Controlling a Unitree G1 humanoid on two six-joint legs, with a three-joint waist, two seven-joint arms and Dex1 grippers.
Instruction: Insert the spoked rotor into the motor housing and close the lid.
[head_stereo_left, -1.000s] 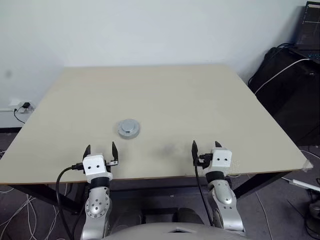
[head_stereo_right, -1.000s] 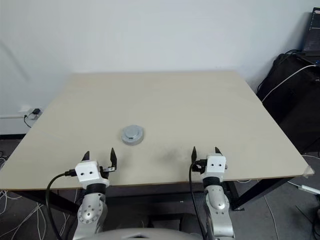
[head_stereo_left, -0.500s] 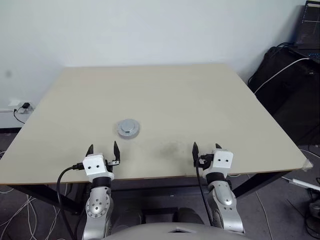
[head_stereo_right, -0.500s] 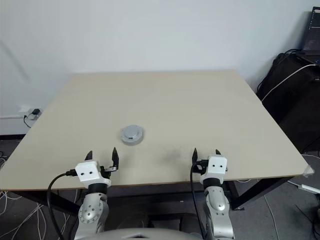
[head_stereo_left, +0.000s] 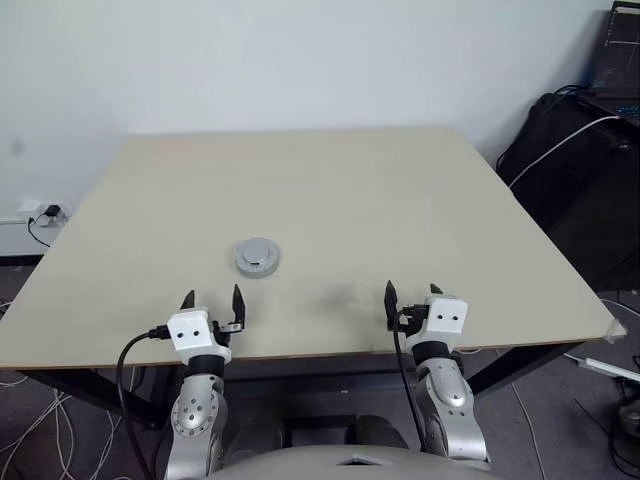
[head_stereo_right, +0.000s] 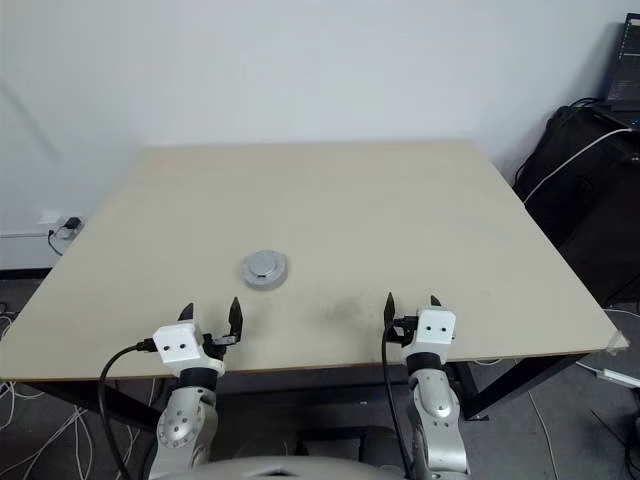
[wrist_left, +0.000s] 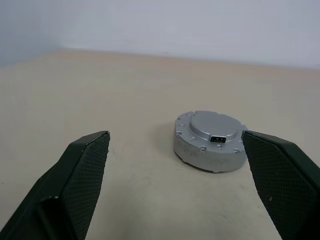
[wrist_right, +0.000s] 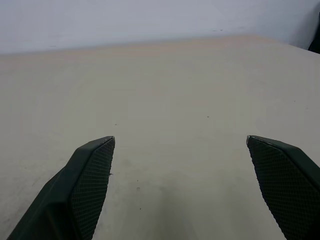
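The left gripper (head_stereo_left: 212, 299) has edged a little toward the middle and rolled slightly at the table's near edge since 1 second ago; the right gripper (head_stereo_left: 410, 296) and the closed motor assembly (head_stereo_left: 257, 256) have kept their places. Both grippers' 2 fingers stand wide apart, holding nothing. The assembly (a round silver-grey unit, lid (wrist_left: 216, 128) on top) rests on the beige table (head_stereo_left: 330, 190), just ahead of the left gripper. The left wrist view adds a small dark connector socket on the lid and tiny screws around the rim, too small for the head views.
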